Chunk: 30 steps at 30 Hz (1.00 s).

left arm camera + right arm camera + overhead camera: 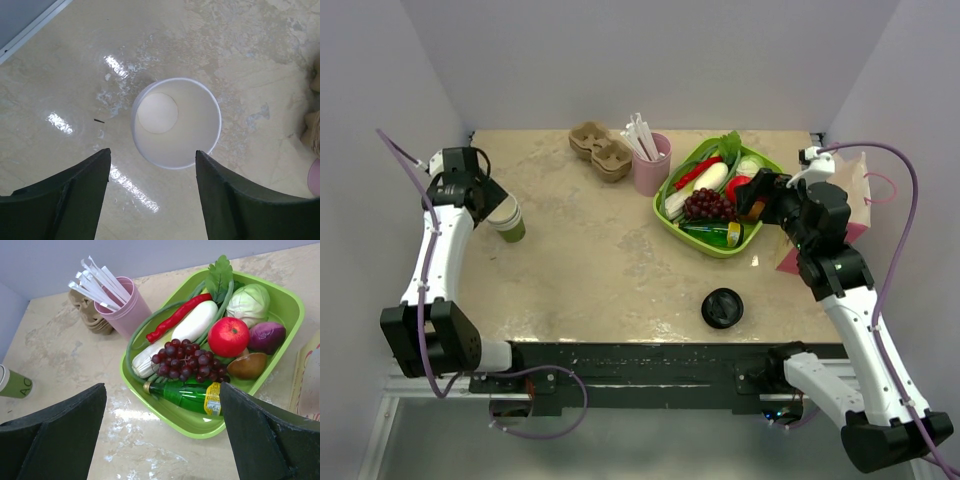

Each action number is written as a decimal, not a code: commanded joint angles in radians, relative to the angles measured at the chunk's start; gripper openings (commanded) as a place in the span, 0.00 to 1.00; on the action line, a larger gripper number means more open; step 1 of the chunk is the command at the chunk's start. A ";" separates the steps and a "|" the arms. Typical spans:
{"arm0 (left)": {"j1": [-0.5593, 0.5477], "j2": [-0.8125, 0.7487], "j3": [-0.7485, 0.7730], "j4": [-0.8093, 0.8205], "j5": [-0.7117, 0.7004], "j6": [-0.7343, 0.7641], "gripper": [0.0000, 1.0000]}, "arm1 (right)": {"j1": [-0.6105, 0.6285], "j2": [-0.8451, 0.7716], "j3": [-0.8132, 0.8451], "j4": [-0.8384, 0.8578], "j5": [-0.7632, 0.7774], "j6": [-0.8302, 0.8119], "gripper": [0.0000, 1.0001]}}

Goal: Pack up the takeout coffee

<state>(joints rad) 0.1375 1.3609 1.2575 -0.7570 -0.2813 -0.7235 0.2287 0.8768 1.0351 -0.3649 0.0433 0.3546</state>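
your left tool (151, 152) hangs open over the lidless green paper cup (176, 122), which stands on the left side of the counter (600, 270). the black lid (722, 307) lies well apart, near the front edge. your right tool (162, 385) is open too, over the green produce tray (285, 305).
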 commanded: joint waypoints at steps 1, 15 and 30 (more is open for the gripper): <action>0.022 0.035 0.074 -0.036 -0.062 -0.039 0.71 | 0.001 -0.021 0.006 0.015 0.041 -0.017 0.98; 0.048 0.130 0.068 -0.028 -0.062 -0.051 0.44 | 0.000 0.017 0.036 -0.034 0.072 -0.020 0.98; 0.051 0.178 0.097 -0.036 -0.021 -0.057 0.12 | 0.001 0.017 0.034 -0.029 0.072 -0.026 0.98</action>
<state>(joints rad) 0.1787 1.5688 1.3025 -0.7986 -0.3069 -0.7685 0.2287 0.9016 1.0355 -0.4065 0.1127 0.3458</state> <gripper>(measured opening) 0.129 0.982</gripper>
